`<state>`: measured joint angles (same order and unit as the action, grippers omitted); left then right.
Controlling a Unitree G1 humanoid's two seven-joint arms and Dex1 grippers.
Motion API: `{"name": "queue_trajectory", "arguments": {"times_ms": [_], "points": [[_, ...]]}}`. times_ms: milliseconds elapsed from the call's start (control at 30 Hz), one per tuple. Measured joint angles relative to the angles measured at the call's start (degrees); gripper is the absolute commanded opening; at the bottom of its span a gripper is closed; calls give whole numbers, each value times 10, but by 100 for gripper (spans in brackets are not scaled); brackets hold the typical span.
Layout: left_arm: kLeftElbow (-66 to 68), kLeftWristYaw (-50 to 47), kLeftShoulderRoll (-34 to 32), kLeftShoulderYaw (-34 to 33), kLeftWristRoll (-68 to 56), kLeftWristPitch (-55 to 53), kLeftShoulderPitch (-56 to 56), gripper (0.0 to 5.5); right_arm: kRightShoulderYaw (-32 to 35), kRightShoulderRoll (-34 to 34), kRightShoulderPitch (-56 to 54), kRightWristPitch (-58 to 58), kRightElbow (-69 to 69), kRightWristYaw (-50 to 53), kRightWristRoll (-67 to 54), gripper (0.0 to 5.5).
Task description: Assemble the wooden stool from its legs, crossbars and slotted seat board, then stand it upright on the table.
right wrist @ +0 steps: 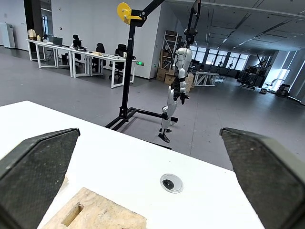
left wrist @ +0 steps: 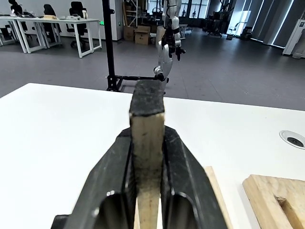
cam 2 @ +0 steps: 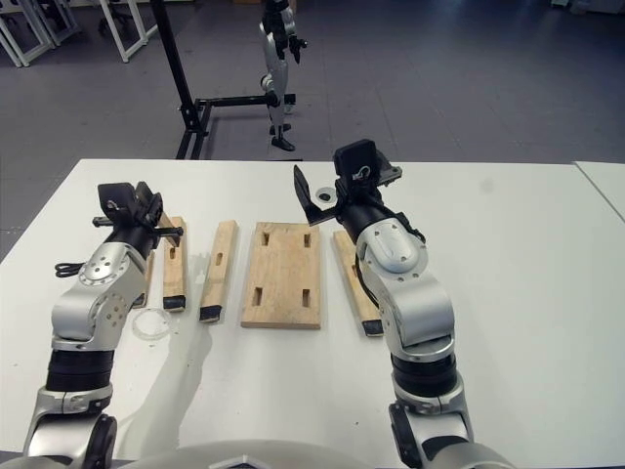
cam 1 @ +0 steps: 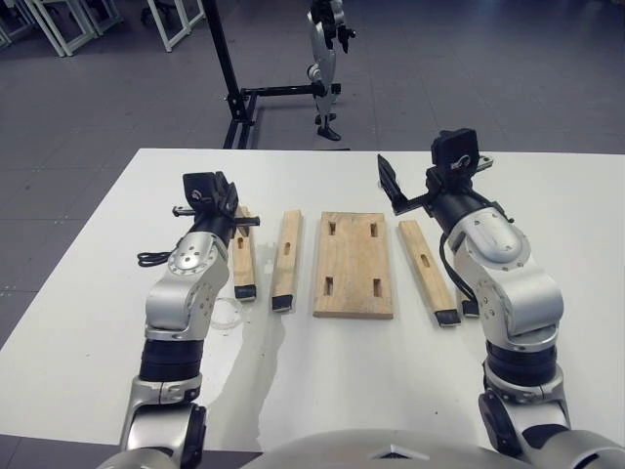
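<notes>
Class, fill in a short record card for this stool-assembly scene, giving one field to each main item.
Surface: white table
Seat: pale wooden slotted seat board, flat, central, four slots
Left gripper: jaws shut on a black-capped wooden leg
Right gripper: jaws open, empty, above the table
Loose parts include: slotted wooden leg left of the board; second slotted leg right of it; both flat
Stage: nothing joined

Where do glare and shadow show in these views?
Left eye view: the white table carries the left arm's grey shadow, the seat board nearly shadowless. Left wrist view: the left fingers shade the gripped leg's sides. Right wrist view: bright windows behind the open right fingers.
</notes>
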<state>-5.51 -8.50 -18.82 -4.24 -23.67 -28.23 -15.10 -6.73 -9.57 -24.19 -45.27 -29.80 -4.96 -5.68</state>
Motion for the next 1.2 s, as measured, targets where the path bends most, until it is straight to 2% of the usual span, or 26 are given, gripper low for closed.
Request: {"name": "queue_trajectory", "arguments": {"times_ms": [767,1000,1200], "points": [[65,16,56,-40,138,127,42,43,5,1,0,0,1,-4,11,549],[102,45,70,-65,132,175,57,43,6,2,0,0,0,-3,10,549],[113,58,71,-88,110,170,47,43,9,2,0,0,0,-3,10,549]]}}
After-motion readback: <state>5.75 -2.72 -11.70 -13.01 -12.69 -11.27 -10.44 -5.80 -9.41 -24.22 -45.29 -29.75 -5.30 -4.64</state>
